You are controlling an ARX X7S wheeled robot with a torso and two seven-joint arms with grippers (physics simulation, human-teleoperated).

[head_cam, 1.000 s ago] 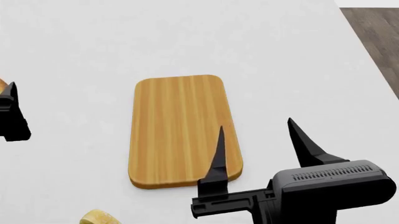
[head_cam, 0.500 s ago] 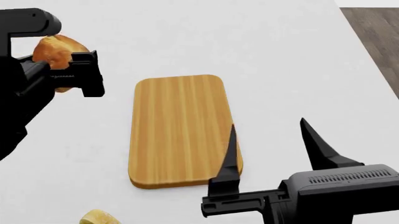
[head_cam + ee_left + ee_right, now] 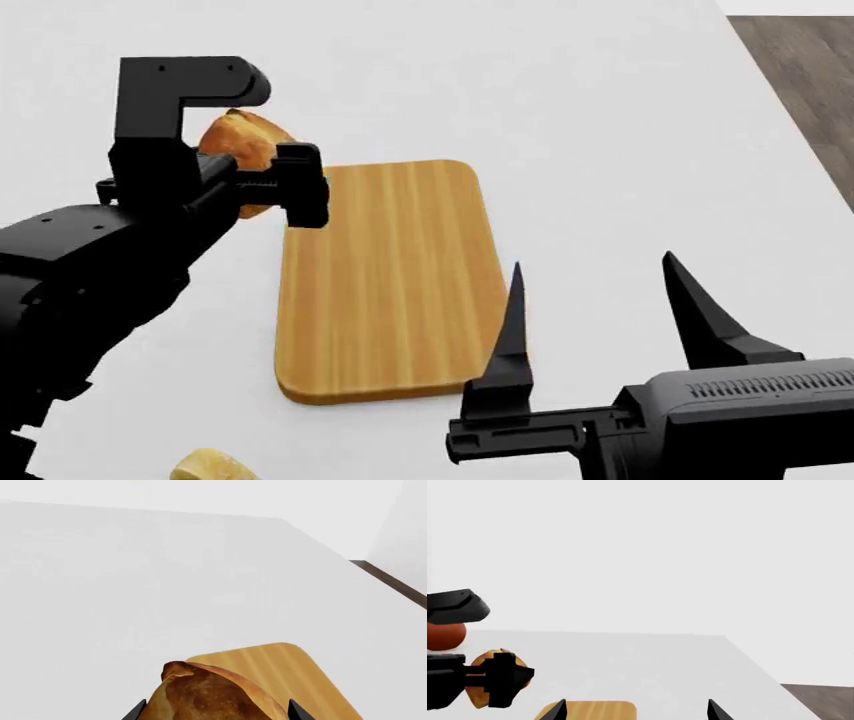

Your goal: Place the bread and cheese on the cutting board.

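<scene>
My left gripper (image 3: 256, 165) is shut on the bread (image 3: 244, 138), a golden-brown crusty loaf, and holds it above the table at the far left corner of the cutting board (image 3: 387, 280). In the left wrist view the bread (image 3: 213, 695) fills the space between the fingers, with the board (image 3: 293, 672) just beyond it. My right gripper (image 3: 591, 262) is open and empty, over the board's near right corner. In the right wrist view the gripper (image 3: 636, 710) faces the board's end (image 3: 587, 710) and the held bread (image 3: 475, 692). The cheese (image 3: 214, 466) lies on the table, near left of the board.
The white table (image 3: 601, 120) ends at the right, with dark wooden floor (image 3: 801, 70) beyond it. In the right wrist view a reddish round thing (image 3: 444, 636) shows behind my left arm, partly hidden.
My left arm has come in from the left with the bread and carried it rightward to the board's far left corner. My right gripper has drifted slightly right.
</scene>
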